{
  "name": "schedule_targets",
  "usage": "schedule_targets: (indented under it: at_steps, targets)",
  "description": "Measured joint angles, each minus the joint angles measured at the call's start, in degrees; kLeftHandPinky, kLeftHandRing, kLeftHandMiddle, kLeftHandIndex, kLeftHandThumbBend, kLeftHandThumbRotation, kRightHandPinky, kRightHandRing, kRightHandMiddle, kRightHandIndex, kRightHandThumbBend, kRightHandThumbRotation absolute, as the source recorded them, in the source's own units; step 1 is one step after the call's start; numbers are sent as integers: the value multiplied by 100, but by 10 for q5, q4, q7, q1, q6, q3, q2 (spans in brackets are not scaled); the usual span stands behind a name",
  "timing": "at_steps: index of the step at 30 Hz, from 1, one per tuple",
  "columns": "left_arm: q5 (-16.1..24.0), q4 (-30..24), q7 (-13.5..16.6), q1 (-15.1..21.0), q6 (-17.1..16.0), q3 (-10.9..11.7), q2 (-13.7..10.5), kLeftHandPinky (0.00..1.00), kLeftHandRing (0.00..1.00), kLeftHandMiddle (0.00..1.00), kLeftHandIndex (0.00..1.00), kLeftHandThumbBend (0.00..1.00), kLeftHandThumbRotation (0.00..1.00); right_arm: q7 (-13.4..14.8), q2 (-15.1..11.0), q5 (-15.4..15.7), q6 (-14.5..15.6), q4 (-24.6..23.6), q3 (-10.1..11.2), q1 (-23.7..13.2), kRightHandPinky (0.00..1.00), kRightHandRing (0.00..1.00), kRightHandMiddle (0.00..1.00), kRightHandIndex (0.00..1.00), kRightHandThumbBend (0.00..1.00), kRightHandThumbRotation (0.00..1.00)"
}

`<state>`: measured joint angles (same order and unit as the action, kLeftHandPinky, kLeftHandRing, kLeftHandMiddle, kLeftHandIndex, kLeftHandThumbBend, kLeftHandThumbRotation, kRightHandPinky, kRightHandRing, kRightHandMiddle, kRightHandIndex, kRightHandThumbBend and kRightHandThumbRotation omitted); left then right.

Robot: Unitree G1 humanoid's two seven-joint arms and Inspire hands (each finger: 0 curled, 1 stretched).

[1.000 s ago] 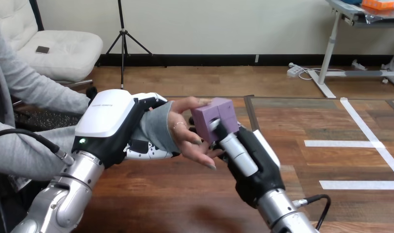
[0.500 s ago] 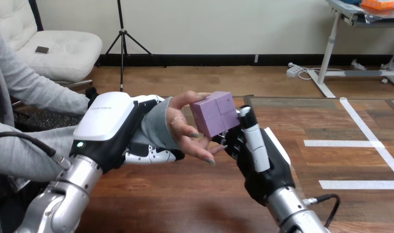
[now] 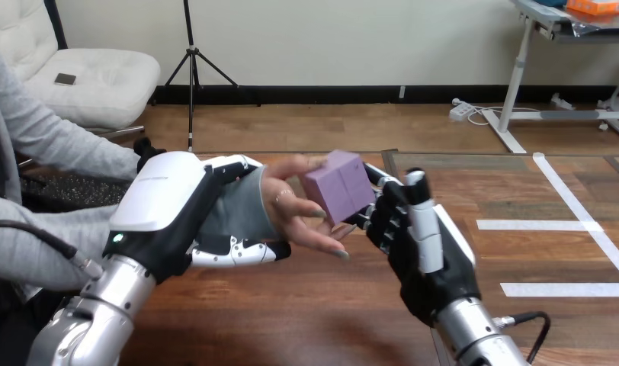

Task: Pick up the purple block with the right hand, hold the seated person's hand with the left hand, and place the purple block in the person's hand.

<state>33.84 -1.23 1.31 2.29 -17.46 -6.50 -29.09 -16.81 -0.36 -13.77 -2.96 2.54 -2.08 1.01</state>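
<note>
Handover above the table: purple block (image 3: 338, 185) sits tilted on the person's hand (image 3: 291, 217).
Left hand (image 3: 165, 202) is curled round the person's wrist. Right hand (image 3: 424, 252) is slack, thumb clear, fingers against the block's right side. Risk: the block rests on fingers rather than palm, one corner overhanging, so an early pull-away could tip it off. Bare table (image 3: 291, 320) below; free room rightward.

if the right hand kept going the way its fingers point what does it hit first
Most likely the purple block. The right hand points up and left at it, with its fingers close by the block's right face; depth is unclear, so they may be touching. Just past the block is the person's hand.
</note>
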Motion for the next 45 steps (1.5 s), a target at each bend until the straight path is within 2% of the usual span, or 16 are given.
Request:
schedule_targets:
  at_steps: [11,16,24,30,37,45]
  targets:
    - [-69,-26,-27,-47,-13,22,0,61,69,73,70,87,53,-11,0,-14,-15,0,20,1,83,82,83,84,100,98]
    - [-121,-32,-33,-72,-26,35,6,59,70,73,70,96,59,-14,0,-25,-15,0,30,2,83,83,84,85,100,97]
    - [-194,-33,-46,-107,-53,56,14,59,73,76,74,100,73,-13,-1,-38,-10,-2,43,9,84,85,86,87,100,99]
    - [-243,-33,-54,-129,-82,72,21,59,74,77,75,100,81,-19,-5,-50,-7,-3,54,18,85,86,86,88,100,100]
    - [-280,-31,-56,-145,-124,86,34,60,75,78,77,100,88,-28,-16,-61,-7,-7,60,34,85,86,86,87,100,100]
    - [-327,-18,-85,-154,-186,96,35,63,78,80,80,100,92,-40,-25,-73,-7,-16,69,61,86,87,87,88,100,100]
